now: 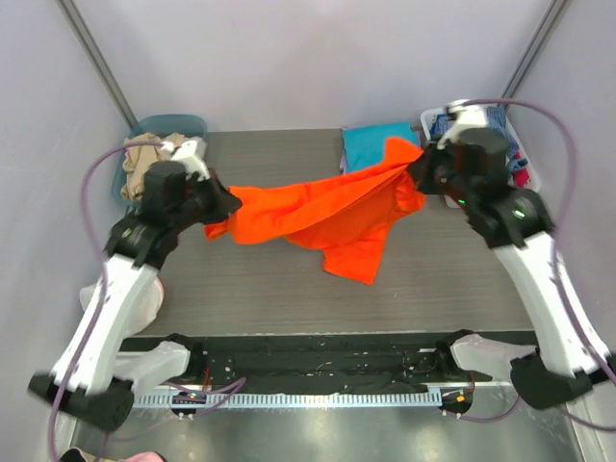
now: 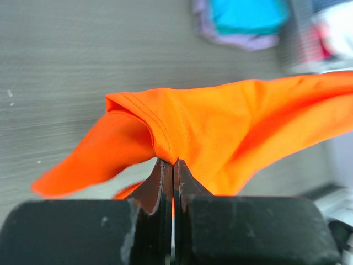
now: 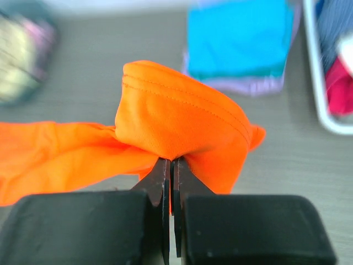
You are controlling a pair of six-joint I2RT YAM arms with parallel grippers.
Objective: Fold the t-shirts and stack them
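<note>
A bright orange t-shirt (image 1: 327, 217) hangs stretched above the dark table between both arms, its lower part drooping toward the table's middle. My left gripper (image 1: 223, 204) is shut on its left end, pinching a hemmed fold (image 2: 165, 149). My right gripper (image 1: 420, 173) is shut on its right end, a hemmed bunch of cloth (image 3: 176, 127). A folded teal t-shirt (image 1: 371, 144) lies at the back of the table on a folded lavender one (image 3: 242, 85), just behind the right gripper.
A teal bin (image 1: 154, 144) with beige cloth stands at the back left corner. A white basket (image 1: 515, 144) with blue and red garments stands at the back right. Grey walls close in the table (image 1: 241, 279) on three sides.
</note>
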